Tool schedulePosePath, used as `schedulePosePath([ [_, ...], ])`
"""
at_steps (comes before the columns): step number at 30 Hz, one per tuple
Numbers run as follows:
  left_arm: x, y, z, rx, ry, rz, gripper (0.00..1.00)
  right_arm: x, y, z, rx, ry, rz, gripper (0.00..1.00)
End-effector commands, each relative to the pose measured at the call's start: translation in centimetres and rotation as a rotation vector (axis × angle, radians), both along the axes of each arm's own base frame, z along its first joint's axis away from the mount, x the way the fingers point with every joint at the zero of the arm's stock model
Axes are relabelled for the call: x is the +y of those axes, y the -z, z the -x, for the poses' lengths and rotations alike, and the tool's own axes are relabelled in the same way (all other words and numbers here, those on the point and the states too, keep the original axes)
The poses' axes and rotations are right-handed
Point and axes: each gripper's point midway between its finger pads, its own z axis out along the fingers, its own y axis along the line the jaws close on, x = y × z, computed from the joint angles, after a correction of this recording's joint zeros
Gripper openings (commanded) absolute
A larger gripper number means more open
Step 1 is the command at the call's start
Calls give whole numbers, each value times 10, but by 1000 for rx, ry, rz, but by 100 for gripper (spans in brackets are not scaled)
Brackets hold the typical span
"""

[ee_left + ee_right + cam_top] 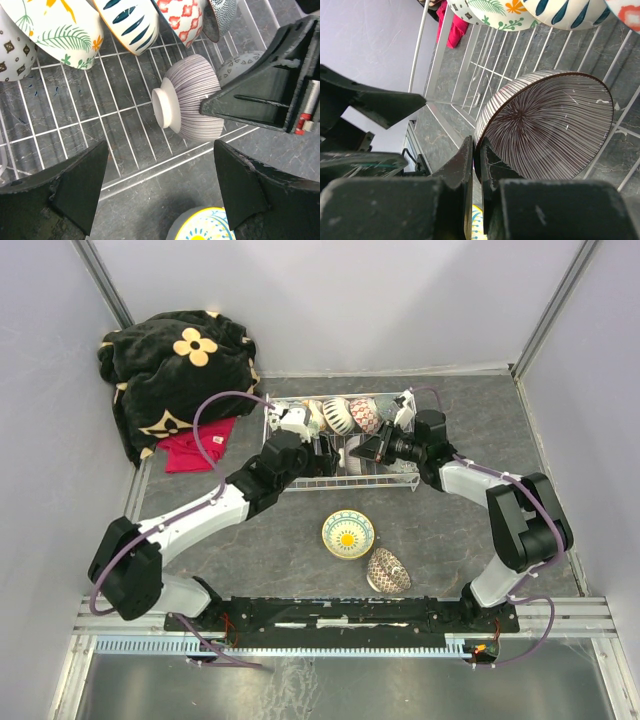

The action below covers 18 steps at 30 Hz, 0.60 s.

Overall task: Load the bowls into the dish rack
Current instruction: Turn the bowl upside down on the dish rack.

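I am seeing the yellow bowl (202,229) being cropped by the left wrist view's bottom edge; overhead, the left arm (250,485) and right arm (455,475) are covering much of the dish rack (398,486).

Striped bowl (545,125): purple-white lines; we see it standing on its edge, the rim pinched in the right claw (476,150).
Row of bowls (131,25): leaf, blue-dash and red patterns, tilted, beyond the left claw (160,172).
Dish rack (90,110): white wire, under both claws.
Yellow sunburst bowl (348,534): upright on the table, nearer than both claws.
Netted bowl (388,570): on its side, just beside the yellow one.
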Motion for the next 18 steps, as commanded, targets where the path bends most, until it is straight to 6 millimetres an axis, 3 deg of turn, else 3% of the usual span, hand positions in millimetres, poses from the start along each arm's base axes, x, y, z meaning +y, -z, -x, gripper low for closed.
schedulePosePath([
  [1, -15, -11, -18, -47, 15, 46, 92, -8, 14, 7, 37, -3, 10, 2],
  [9, -40, 4, -30, -25, 82, 80, 92, -16, 22, 9, 52, 4, 13, 3],
  [18, -63, 12, -42, -27, 136, 118, 92, -32, 31, 14, 73, 33, 92, 18],
])
